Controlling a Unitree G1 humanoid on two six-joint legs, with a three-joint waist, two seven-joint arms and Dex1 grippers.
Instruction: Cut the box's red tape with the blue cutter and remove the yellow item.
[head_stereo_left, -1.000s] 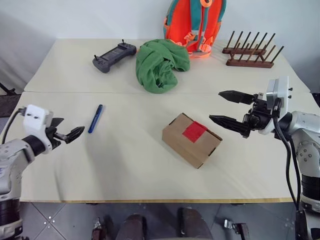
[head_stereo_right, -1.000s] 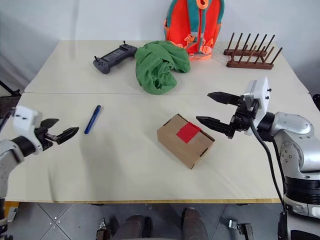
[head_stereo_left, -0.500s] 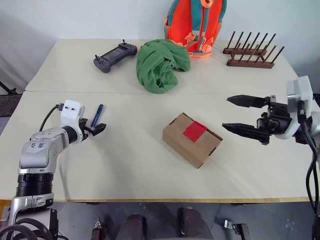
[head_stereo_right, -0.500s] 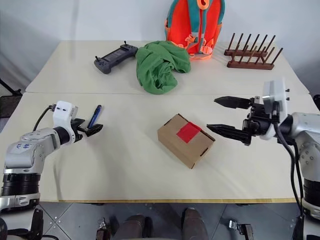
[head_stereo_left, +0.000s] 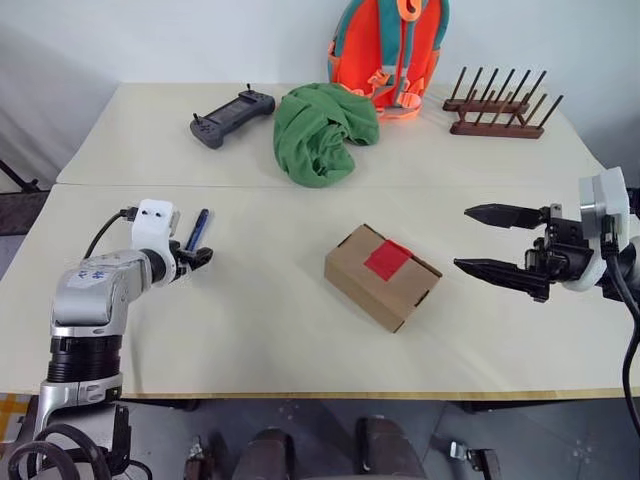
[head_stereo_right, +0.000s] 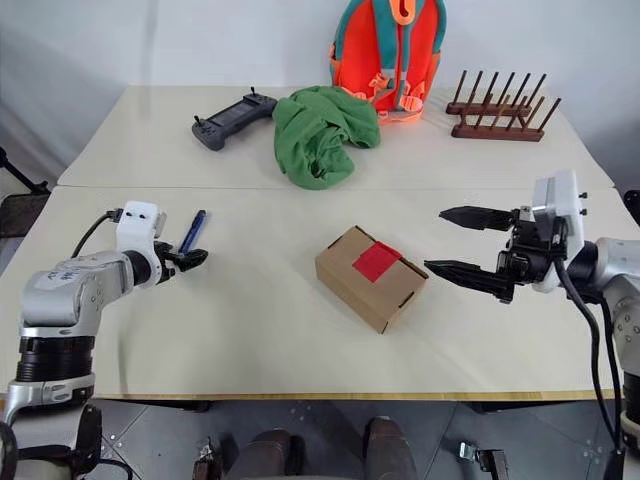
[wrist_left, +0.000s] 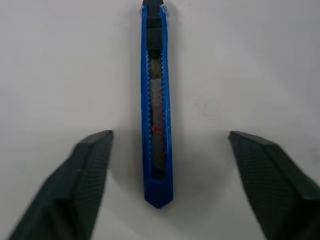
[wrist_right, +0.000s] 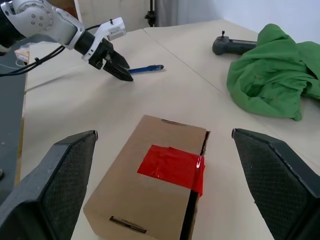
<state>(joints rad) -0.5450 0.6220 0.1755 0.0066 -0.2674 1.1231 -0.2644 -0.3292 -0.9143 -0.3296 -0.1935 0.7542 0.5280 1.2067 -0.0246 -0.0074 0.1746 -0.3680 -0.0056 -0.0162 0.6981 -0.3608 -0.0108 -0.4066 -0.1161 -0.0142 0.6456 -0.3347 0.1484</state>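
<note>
Blue cutter btwn left fingers, untouched.

No words, numbers, brands or signs can be read anywhere. The silver forearm of the left arm bears a small dark marking, too small to make out. The slim blue pen-shaped cutter shows a tiny red mark, likewise unreadable.

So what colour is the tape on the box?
Red tape, clearest in the right wrist view.
</note>
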